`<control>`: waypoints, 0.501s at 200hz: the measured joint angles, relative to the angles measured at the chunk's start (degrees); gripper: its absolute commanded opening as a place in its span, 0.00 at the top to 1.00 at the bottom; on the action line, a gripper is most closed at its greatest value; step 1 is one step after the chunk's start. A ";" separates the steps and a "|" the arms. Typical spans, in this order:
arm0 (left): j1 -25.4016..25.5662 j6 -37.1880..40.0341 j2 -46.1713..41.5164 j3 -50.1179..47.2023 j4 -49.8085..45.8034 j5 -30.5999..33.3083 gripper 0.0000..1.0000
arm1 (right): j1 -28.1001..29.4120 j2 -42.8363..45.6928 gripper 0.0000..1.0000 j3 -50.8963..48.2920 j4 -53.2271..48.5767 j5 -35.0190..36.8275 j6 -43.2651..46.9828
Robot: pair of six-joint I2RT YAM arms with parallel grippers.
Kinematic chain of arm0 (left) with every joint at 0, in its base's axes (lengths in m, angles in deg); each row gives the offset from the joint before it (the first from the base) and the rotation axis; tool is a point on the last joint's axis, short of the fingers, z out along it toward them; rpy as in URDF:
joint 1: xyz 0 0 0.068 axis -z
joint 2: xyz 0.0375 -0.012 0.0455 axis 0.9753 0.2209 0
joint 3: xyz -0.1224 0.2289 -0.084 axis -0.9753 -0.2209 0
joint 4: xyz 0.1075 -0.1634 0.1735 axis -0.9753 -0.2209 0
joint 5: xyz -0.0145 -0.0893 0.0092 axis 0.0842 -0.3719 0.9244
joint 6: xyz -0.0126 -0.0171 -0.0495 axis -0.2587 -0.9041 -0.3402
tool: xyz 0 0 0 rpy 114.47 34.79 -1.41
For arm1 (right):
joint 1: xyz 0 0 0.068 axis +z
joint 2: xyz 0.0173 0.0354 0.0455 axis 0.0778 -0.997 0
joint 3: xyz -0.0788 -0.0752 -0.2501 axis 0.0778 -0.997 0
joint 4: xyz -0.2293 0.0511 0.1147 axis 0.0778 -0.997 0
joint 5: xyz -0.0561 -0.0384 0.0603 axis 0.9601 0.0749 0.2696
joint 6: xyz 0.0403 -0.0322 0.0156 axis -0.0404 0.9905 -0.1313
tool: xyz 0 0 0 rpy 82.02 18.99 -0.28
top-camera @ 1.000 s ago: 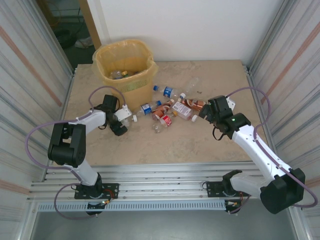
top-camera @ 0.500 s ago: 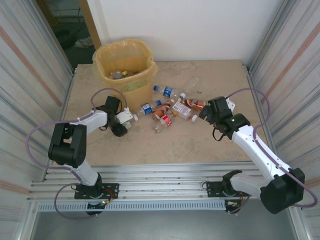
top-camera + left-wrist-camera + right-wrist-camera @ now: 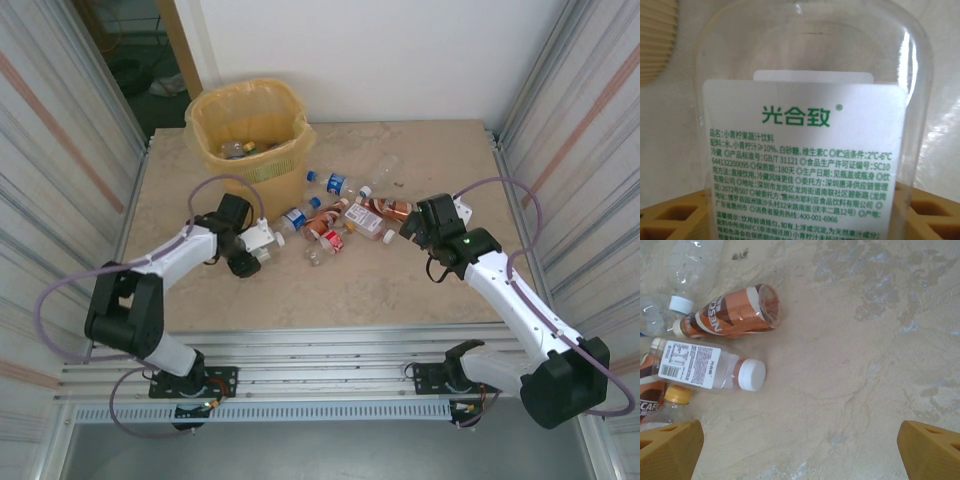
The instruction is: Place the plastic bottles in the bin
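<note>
The left jaws grip a clear white-labelled bottle (image 3: 810, 100), which next needs lifting over the bin (image 3: 272, 172); the right jaws stand open.

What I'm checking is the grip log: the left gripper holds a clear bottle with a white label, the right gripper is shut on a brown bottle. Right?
No. The right gripper is open, not shut on a brown bottle: the right wrist view shows its fingers wide apart over the table, the brown bottle lying clear of them. The left gripper does hold the clear bottle.
</note>
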 measured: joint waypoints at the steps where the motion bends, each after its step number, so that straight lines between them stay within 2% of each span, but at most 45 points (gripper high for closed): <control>1: 0.09 -0.02 -0.20 0.02 -0.09 0.07 0.54 | 0.00 0.00 0.02 0.00 0.00 0.00 0.00; 50: 5.27 -0.98 -12.48 1.49 -3.02 0.13 0.56 | 0.00 0.02 0.02 -0.15 0.00 0.09 -0.24; 64: 6.03 -1.07 -15.85 2.14 -3.04 -0.46 0.64 | 0.00 0.11 0.02 -0.15 0.02 0.15 -0.46; 100: 8.02 -1.99 -23.87 3.52 0.11 -2.40 0.63 | -0.02 0.35 0.02 -0.26 0.02 0.20 -1.29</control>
